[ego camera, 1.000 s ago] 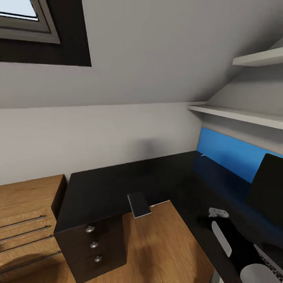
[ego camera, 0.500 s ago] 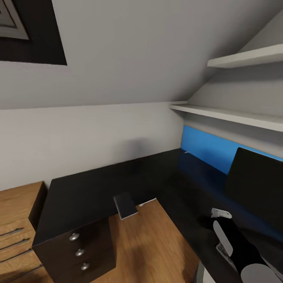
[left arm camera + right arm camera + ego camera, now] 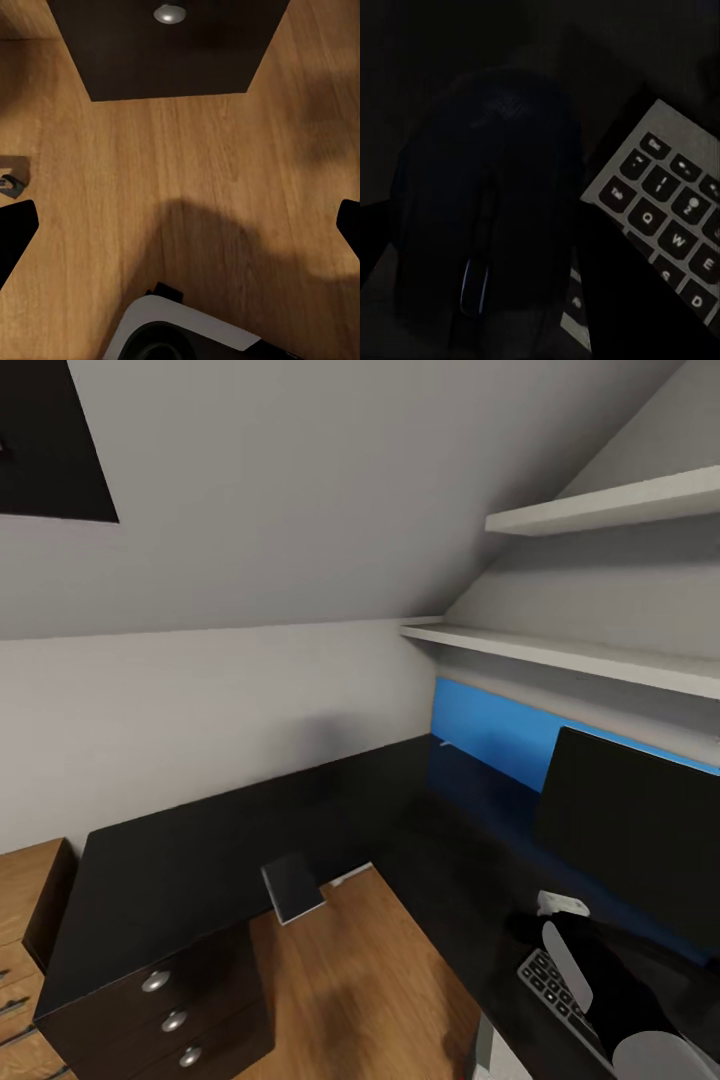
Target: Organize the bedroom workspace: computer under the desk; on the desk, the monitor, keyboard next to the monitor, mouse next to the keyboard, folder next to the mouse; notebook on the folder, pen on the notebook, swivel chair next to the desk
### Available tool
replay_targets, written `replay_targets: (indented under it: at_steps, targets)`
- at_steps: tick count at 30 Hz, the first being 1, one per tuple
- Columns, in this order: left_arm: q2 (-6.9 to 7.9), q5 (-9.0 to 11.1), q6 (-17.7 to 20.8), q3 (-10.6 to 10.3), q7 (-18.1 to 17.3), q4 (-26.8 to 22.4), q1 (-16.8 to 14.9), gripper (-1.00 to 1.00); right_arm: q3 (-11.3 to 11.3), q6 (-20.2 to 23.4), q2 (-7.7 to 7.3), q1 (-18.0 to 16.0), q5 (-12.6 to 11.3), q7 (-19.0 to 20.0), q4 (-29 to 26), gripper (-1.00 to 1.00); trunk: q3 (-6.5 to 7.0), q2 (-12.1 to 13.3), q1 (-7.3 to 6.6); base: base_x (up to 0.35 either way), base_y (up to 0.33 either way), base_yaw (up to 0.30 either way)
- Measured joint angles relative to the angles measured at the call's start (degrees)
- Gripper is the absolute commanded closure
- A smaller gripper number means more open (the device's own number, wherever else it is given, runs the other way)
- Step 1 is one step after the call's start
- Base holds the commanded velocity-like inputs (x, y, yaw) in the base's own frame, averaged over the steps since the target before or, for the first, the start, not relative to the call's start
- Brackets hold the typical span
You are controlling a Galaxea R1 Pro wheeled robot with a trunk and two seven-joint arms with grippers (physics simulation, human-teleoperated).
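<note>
One mouse (image 3: 484,217) seemingly in right gripper (image 3: 472,247), beside keyboard (image 3: 660,225) edge

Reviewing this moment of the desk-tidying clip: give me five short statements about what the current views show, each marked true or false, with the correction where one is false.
1. The monitor stands on the desk. True.
2. The notebook lies on the floor. False: it rests at the desk's inner edge, partly overhanging it.
3. The right wrist view shows the mouse close up, with the keyboard beside it. True.
4. The left gripper is closed on the pen. False: its fingers are spread wide over bare wooden floor, holding nothing.
5. The drawer unit has long bar handles. False: it has round silver knobs.
</note>
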Motion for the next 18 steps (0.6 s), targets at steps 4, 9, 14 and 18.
replay_targets:
  at_steps: [4, 9, 14, 18]
  targets:
    - [0.0, 0.0, 0.0, 0.0, 0.0, 0.0, 0.0, -1.0, 0.1, -0.1, 0.0, 0.0, 0.0, 0.2, 0.0, 1.0, 0.0, 0.0, 0.0, 0.0, 0.0, -0.012]
    - [0.0, 0.0, 0.0, 0.0, 0.0, 0.0, 0.0, -1.0, 3.1, -0.2, 0.06, 0.1, 0.0, 0.4, 0.0, 1.0, 0.0, 0.0, 0.0, 0.0, 0.0, -0.002]
    - [0.0, 0.0, 0.0, 0.0, 0.0, 0.0, 0.0, -1.0, 6.3, -0.3, 0.06, 0.1, 0.0, 0.4, 0.1, 1.0, 0.0, 0.0, 0.0, 0.0, 0.0, 0.0]
    - [0.0, 0.0, 0.0, 0.0, 0.0, 0.0, 0.0, -1.0, 6.9, -0.4, 0.0, 0.1, -0.1, 0.4, 0.1, 1.0, 0.0, 0.0, 0.0, 0.009, 0.0, 0.0]
